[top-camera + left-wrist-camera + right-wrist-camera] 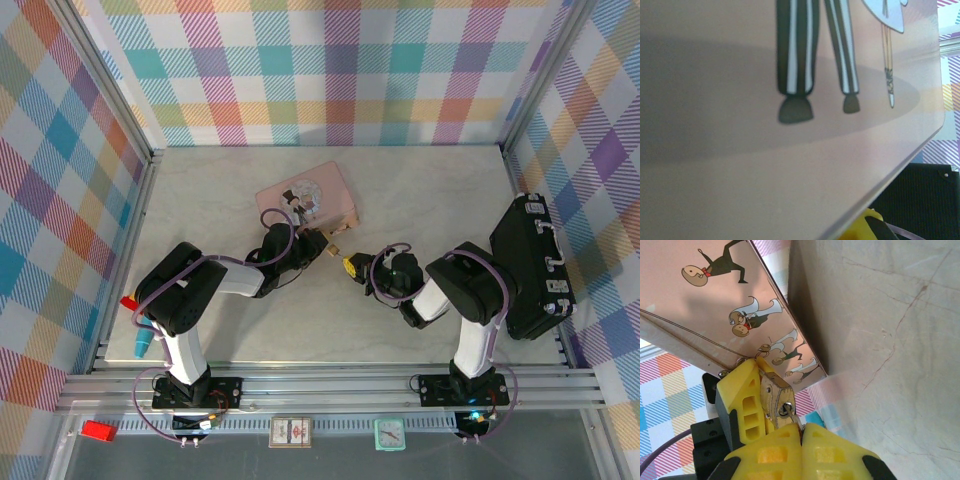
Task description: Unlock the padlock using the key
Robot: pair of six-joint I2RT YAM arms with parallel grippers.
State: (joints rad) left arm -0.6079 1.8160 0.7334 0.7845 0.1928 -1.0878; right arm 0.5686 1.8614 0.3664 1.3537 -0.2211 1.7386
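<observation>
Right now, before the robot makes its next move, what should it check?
1. Key in the padlock keyhole: ok, its tip sits in the slot.
2. Right gripper shut on key: ok.
3. Left gripper steadying padlock: ok, a yellow finger lies against its side.
4. Padlock sprung open: cannot tell, its top is hidden at the tin.
5. Room on the table for the right gripper to twist: ok, bare beside it.
</observation>
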